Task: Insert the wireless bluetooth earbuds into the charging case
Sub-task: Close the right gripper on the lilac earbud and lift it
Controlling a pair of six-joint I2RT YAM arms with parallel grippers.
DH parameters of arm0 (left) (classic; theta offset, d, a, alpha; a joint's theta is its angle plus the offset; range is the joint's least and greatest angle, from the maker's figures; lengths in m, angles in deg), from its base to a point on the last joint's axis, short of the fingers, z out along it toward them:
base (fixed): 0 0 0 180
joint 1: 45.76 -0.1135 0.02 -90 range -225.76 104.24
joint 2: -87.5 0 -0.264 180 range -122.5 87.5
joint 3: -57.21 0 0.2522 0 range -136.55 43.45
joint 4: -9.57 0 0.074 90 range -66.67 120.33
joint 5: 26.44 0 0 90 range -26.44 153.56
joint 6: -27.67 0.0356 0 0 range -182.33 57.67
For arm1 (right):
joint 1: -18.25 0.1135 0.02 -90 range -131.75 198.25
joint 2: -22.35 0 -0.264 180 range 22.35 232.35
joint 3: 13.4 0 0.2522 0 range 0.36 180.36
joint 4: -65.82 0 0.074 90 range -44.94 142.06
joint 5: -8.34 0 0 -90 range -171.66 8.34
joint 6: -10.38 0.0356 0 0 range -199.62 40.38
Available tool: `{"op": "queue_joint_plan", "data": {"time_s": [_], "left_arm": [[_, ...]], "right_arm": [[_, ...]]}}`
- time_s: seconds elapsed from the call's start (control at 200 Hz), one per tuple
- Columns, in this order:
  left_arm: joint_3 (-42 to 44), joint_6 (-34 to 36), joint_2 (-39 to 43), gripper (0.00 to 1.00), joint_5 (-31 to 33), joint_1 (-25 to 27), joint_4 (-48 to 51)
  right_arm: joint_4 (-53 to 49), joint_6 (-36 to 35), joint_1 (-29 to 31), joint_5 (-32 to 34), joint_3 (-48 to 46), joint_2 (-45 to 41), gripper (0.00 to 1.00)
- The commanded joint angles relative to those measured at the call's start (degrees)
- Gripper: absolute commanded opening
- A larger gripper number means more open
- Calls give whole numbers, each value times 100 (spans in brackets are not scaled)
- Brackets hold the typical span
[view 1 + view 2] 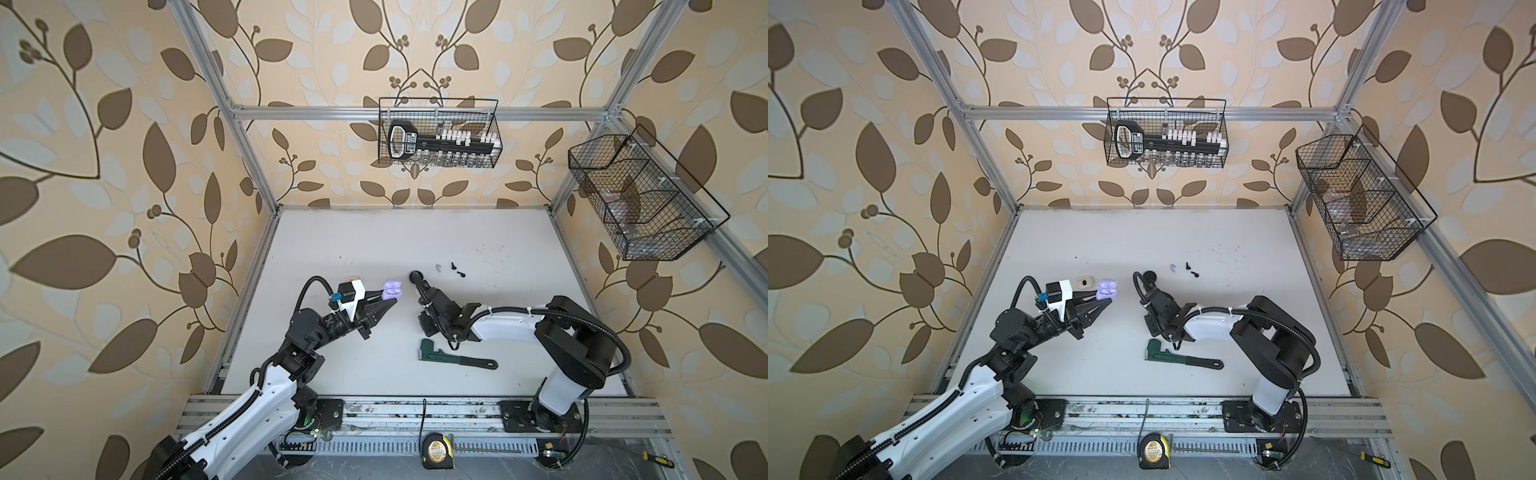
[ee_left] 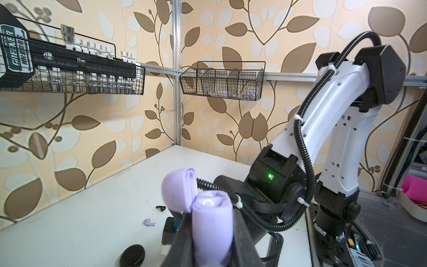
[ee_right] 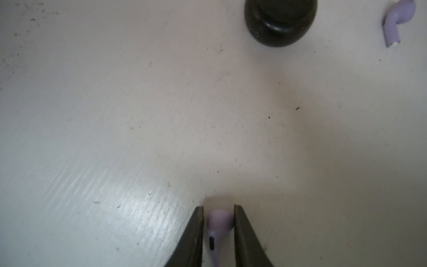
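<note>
My left gripper [image 2: 211,213] is shut on the lavender charging case [image 2: 212,222], held off the table with its lid [image 2: 176,189] swung open; both top views show the case [image 1: 391,289] at that gripper [image 1: 387,300]. My right gripper [image 3: 218,208] points down at the table, its fingers closing on either side of a lavender earbud [image 3: 218,225] that lies on the surface. In both top views its fingertips are hidden under the wrist [image 1: 434,309]. A second lavender earbud [image 1: 437,268] and two black earbuds [image 1: 453,264] lie farther back.
A black round case [image 3: 280,20] sits just beyond the right gripper. A whitish case [image 1: 1086,282] lies behind the left wrist. A green pipe wrench [image 1: 453,357] lies near the front, a tape measure [image 1: 436,451] on the rail. Wire baskets [image 1: 438,133] hang on the walls.
</note>
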Motion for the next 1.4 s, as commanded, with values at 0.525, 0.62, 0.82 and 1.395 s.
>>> {"op": "queue_joint_plan", "data": {"time_s": [0.525,0.62,0.82,1.395], "left_arm": [[59,90,82,0,-9,32,-128],[59,103,58,0,1,33,-139],[-1,130,-214,0,111,30,-480],[743,126,-1515,0,245,41,-3537]], "right_arm": [[-410,105,43,151,-135,-83,18],[-340,156,15,121,-163,-301,17],[-402,444,-113,128,-154,-1291,17],[576,1345,1235,1816,39,-4355,20]]}}
